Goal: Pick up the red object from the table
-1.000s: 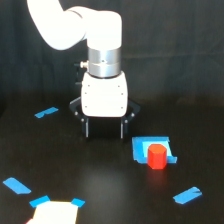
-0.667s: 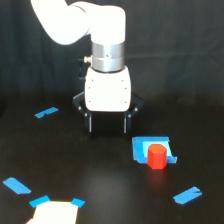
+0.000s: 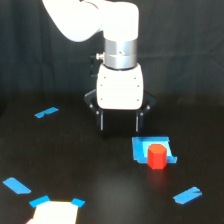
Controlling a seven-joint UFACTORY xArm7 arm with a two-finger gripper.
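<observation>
we see the small bright red-orange stubby block (image 3: 156, 156) standing upright on the flat blue square patch (image 3: 150, 147), which lies on the wide black matte table (image 3: 100, 175) toward the exterior view's right. the white arm's gripper (image 3: 120, 121) hangs above the table, up and to the exterior view's left of the block, apart from it. its two dark fingers (image 3: 101, 120) are spread, with nothing between them. blue tape strips (image 3: 46, 112) are scattered about, and a pale patch (image 3: 55, 213) sits at the bottom edge.

Tool (image 3: 120, 121) open, near red object (image 3: 157, 156) on table (image 3: 100, 175).
</observation>
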